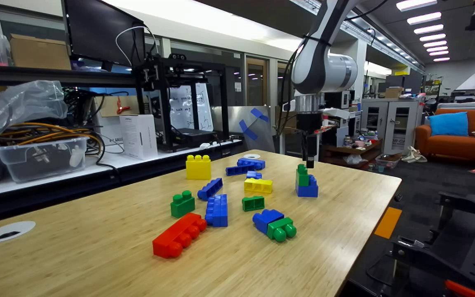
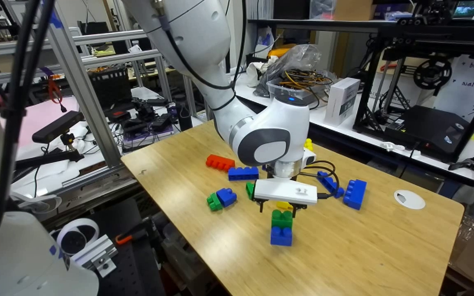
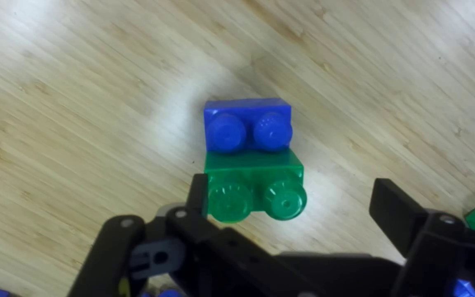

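A small green brick [image 3: 254, 175] of glossy plastic, with 2 round studs on top, stands upright on a blue brick [image 3: 248, 109], whose 2 other studs are bare beside it. Both have flat walls and crisp edges, and they rest on the counter [image 3: 97, 103], a smooth board of pale wood with fine, streaked grain. The jaws are wide apart over the green brick; their pads [image 3: 396, 214] are dark, matt and square-ended. In the wrist view, 1 pad appears just at the side of this brick, but if they touch, I cannot tell.

Near this stack, in an exterior view, a yellow brick [image 1: 258, 183] lies on its side and shows its hollow cells; a hollow green piece [image 1: 253, 203] lies likewise. A blue piece [image 1: 268, 218] and a green 2-stud piece [image 1: 278, 227] lie touching each other, and a long red brick [image 1: 175, 237] with rounded studs is well apart from the stack. A yellow block [image 1: 198, 170] stands with its studs upward; in an exterior view the white arm [image 2: 278, 119] hides a part of it. Behind is a clear plastic bin [image 1: 19, 165], loaded with orange and black cables [image 1: 48, 133].
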